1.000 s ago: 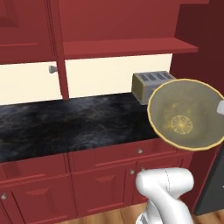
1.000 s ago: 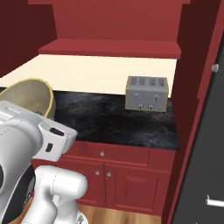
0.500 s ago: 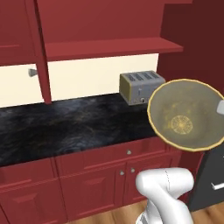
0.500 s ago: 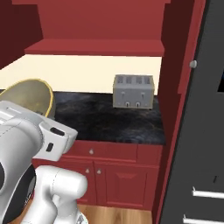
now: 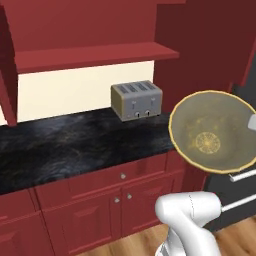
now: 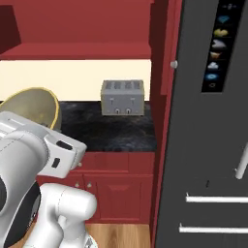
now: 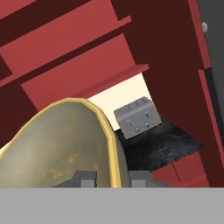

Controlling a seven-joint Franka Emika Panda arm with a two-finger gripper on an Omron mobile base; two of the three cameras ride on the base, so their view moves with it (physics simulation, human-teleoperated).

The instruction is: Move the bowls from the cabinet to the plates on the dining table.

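— Where is the olive-tan bowl?
— In the air, tipped on edge, right of the toaster and off the black surface.
— And the hand?
— Its fingers are clamped on the bowl's golden rim.

Your base turned to the right: toaster slid left in both base views, black appliance front came in at right.

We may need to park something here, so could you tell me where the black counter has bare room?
The black counter is bare from the toaster leftward, and along its front edge. The crowded end is by the red wall, where the toaster stands.
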